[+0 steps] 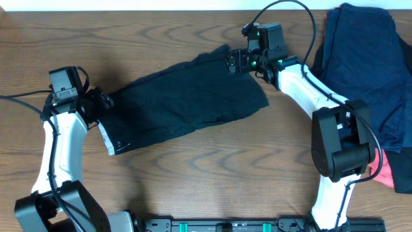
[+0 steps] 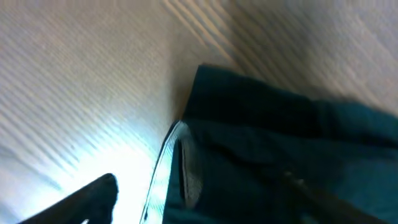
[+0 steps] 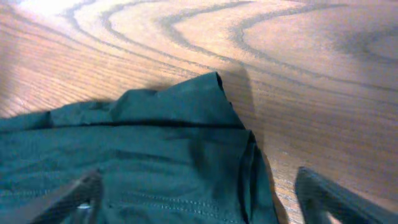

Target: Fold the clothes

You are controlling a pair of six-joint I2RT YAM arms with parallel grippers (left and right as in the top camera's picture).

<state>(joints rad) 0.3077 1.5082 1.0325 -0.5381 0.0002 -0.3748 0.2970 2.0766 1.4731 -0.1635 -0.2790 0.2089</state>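
The black shorts (image 1: 187,103) lie spread flat across the middle of the wooden table, waistband end at the left with its pale inner lining (image 1: 106,138) showing. My left gripper (image 1: 105,101) is open, raised above the waistband's upper corner; in the left wrist view its fingers (image 2: 199,202) straddle the waistband edge (image 2: 186,165), one finger over bare table. My right gripper (image 1: 233,61) is open at the far right corner of the shorts. In the right wrist view its fingers (image 3: 199,199) sit wide apart on either side of a leg corner (image 3: 186,106). Neither holds fabric.
A pile of navy-blue garments (image 1: 367,58) lies at the right edge of the table, with a coral-pink garment (image 1: 384,173) peeking out below it. The right arm's base (image 1: 286,225) stands beside that pile. The table's far edge runs along the top.
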